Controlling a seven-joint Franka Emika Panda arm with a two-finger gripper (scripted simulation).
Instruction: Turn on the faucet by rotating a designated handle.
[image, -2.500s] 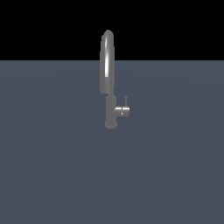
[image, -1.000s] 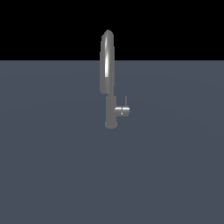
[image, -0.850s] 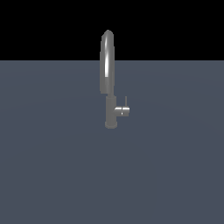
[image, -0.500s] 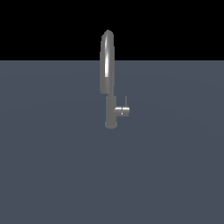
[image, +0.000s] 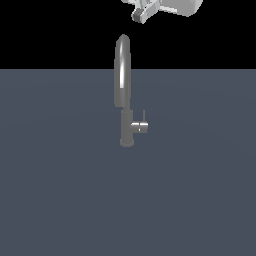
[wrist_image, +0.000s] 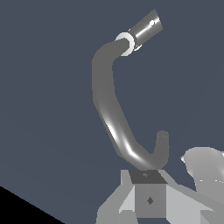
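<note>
While the faucet (image: 123, 90) stands upright on the dark grey table (image: 60, 190), its slim column rises into a high arched spout that reaches above the table's far edge in the exterior view. Low on that column, the handle (image: 138, 126) juts sideways toward the exterior view's right, with its thin pin-like rod pointing straight up from the stub. Above the faucet and a little toward the exterior view's right, the white tool (image: 142, 13) hangs clear of the spout, touching nothing. Only part of it shows at the picture's edge, so whether its fingers are spread or pressed together cannot be told. Seen from the wrist, the faucet's (wrist_image: 109, 109) arch curves just past the tool's body, and the handle (wrist_image: 146, 29) lies well beyond it.
</note>
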